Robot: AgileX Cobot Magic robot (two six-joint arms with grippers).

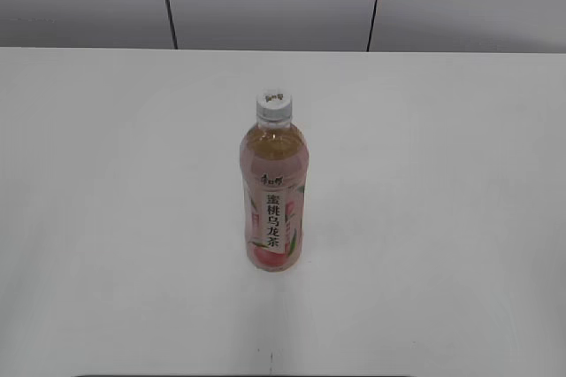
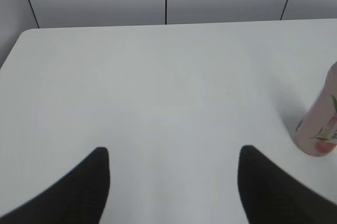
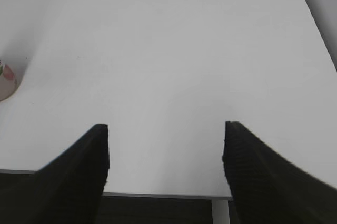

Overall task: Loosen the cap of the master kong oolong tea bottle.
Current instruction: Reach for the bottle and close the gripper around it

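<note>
Nothing's begun: the cap (image 1: 274,104) sits untouched on the master kong oolong tea bottle (image 1: 274,196), standing right of the gaping, empty left end effector (image 2: 174,182) and left of the equally spread, empty right end effector (image 3: 166,155).

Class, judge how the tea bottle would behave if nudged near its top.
The tea bottle stands tall and narrow, so it would probably tip. It looks nearly full, so likely heavy. On its side, its round body might roll across the table.

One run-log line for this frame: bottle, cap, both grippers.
oolong tea bottle: upright on white table, untouched | cap: on | left gripper: open, empty, bottle to its right | right gripper: open, empty, near table edge
</note>
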